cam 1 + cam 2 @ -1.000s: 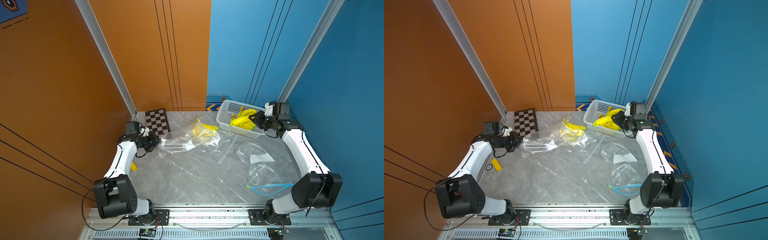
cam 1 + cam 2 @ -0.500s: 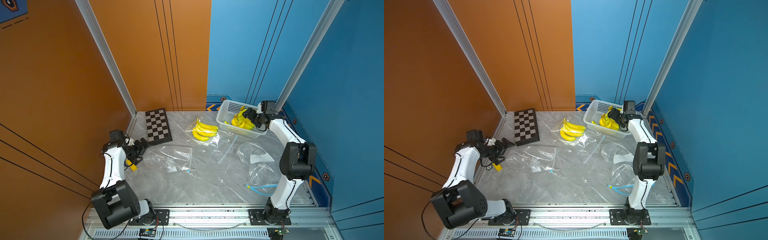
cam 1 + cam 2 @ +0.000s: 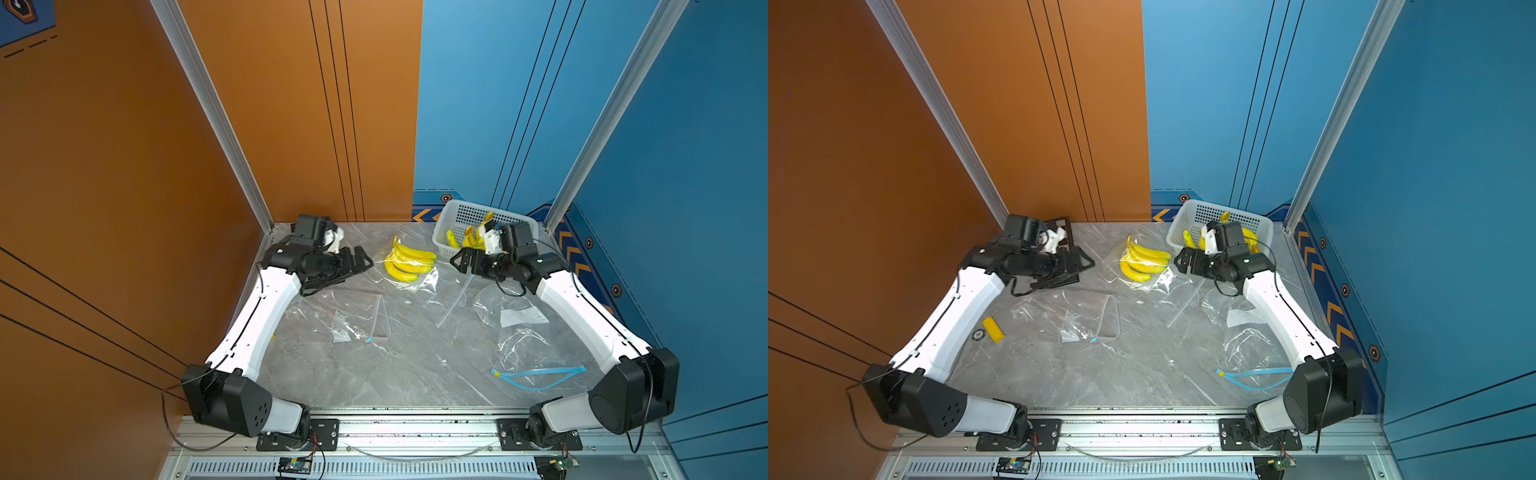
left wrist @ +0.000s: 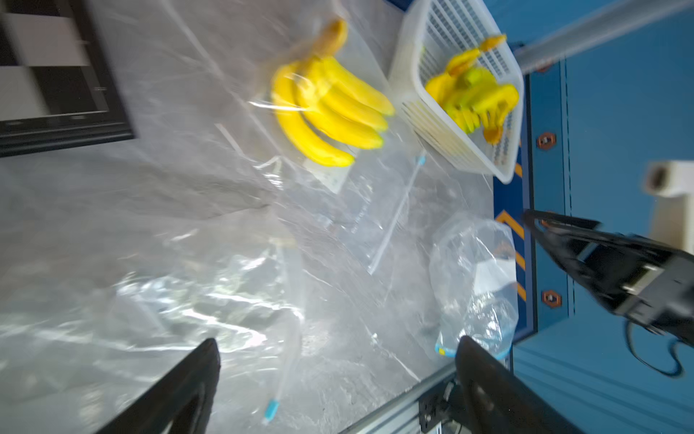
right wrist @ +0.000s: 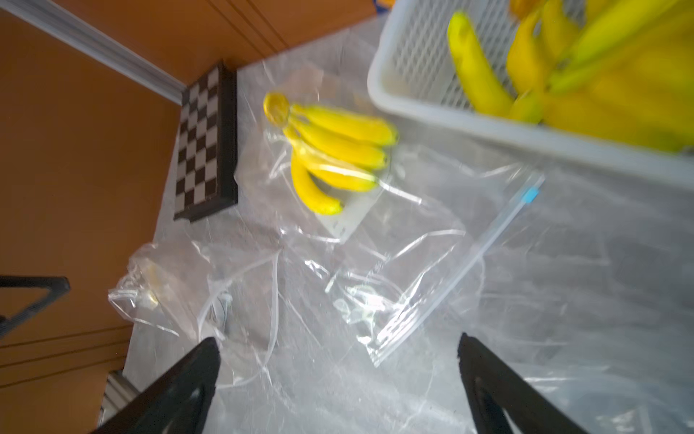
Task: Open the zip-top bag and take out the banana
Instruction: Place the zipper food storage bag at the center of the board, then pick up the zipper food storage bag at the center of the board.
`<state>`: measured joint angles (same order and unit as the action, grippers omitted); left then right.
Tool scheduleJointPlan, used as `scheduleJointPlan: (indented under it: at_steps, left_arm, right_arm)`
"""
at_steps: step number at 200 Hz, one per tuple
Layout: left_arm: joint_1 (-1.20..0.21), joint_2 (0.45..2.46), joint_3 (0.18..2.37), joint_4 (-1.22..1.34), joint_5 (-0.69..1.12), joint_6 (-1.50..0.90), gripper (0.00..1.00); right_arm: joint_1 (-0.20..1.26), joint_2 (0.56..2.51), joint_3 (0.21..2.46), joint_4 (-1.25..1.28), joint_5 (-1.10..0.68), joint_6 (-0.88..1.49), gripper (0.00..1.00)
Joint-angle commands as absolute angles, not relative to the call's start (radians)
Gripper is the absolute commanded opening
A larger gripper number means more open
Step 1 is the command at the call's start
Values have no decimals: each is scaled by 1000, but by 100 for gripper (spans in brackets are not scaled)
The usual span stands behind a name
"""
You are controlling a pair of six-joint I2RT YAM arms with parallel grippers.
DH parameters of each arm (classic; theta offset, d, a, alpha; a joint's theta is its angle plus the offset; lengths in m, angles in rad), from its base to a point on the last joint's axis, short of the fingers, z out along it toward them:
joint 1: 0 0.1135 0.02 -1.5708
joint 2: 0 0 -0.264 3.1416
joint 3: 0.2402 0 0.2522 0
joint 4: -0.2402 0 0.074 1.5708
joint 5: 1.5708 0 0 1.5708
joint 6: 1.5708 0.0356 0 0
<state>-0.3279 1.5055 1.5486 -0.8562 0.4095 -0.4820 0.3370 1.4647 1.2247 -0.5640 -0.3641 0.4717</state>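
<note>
A bunch of yellow bananas (image 3: 409,262) (image 3: 1144,262) lies inside a clear zip-top bag (image 3: 424,283) at the back middle of the table. The bag's zip strip (image 5: 454,278) trails toward the front. My left gripper (image 3: 360,261) (image 3: 1084,260) hovers just left of the bag, open and empty. My right gripper (image 3: 460,262) (image 3: 1180,260) hovers just right of it, in front of the basket, also open and empty. Both wrist views show the bananas (image 4: 330,112) (image 5: 338,150) ahead of wide jaws, left gripper (image 4: 338,344), right gripper (image 5: 337,340).
A white basket (image 3: 457,214) (image 3: 1200,216) holding more bananas stands at the back right. Empty clear bags lie mid-table (image 3: 357,318) and front right (image 3: 523,347); one has a blue zip (image 3: 536,376). A chessboard (image 3: 1064,232) sits under the left arm, a yellow block (image 3: 993,329) by the left edge.
Both grippers have opened. The left arm has swung from the left edge to beside the bagged bananas. The right gripper has come from above the basket to the bag's other side.
</note>
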Motion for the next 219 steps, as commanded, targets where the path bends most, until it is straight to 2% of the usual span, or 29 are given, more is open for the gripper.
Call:
scheduleJointPlan:
  at_steps: [1, 24, 58, 84, 138, 170, 174, 188, 200, 219]
  left_arm:
    - [-420, 1664, 1628, -868, 318, -432, 98]
    - [-439, 1798, 1695, -866, 278, -382, 98]
    - [-379, 1942, 1747, -819, 256, -331, 98]
    - [-340, 2061, 1799, -816, 244, -309, 98]
    - [-307, 2262, 1905, -820, 221, -299, 100]
    - [-307, 2352, 1935, -847, 224, -296, 88]
    - [-307, 2357, 1934, -847, 225, -296, 81]
    - [-307, 2371, 1928, -848, 232, -293, 70]
    - [-305, 2377, 1922, -847, 239, -289, 68]
    - [-305, 2382, 1907, -847, 248, -289, 63]
  right_arm:
    - [349, 1474, 1084, -451, -400, 624, 99]
    - [333, 1494, 989, -355, -375, 665, 95]
    - [303, 1567, 945, -302, -374, 661, 90]
    - [280, 1597, 891, -199, -386, 693, 82]
    - [235, 1705, 817, 18, -430, 767, 80]
    - [245, 1792, 840, 100, -452, 783, 78]
    - [244, 1802, 841, 116, -455, 789, 78]
    - [246, 1841, 846, 178, -466, 811, 74]
    - [251, 1870, 853, 236, -477, 822, 69]
    - [267, 1899, 870, 308, -481, 827, 68]
